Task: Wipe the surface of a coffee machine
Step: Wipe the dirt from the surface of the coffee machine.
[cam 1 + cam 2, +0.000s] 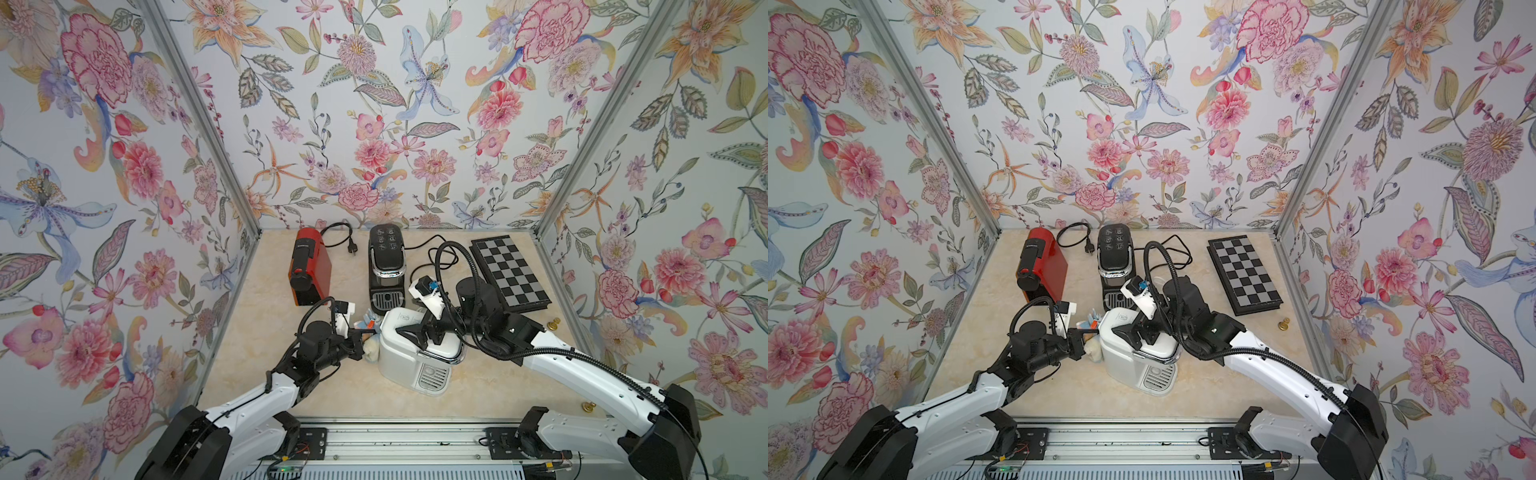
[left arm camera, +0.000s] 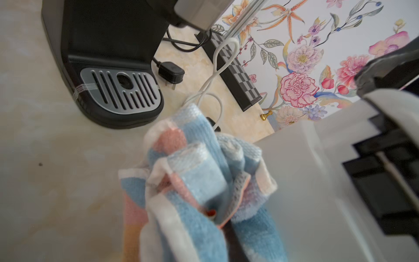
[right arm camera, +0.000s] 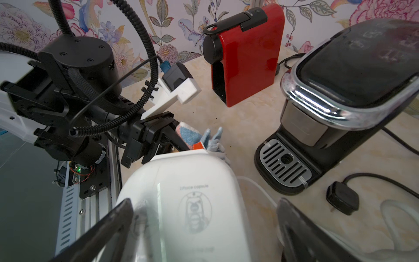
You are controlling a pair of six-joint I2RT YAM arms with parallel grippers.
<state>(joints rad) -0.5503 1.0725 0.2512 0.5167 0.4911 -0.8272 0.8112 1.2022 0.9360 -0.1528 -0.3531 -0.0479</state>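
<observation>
Right gripper (image 3: 204,203) straddles the top of the white machine (image 1: 399,357) at mid-table, fingers (image 3: 102,231) spread wide, gripping nothing, while the left gripper (image 1: 368,343) is clenched on the cloth (image 2: 195,177) against its side.

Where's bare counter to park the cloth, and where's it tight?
Free: counter by the left wall, in front of the red machine; the near strip before the white machine. Crowded: a plug lies among black machine, white machine and chessboard.

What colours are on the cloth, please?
The cloth is blue, pink and white, clearest in the left wrist view.
</observation>
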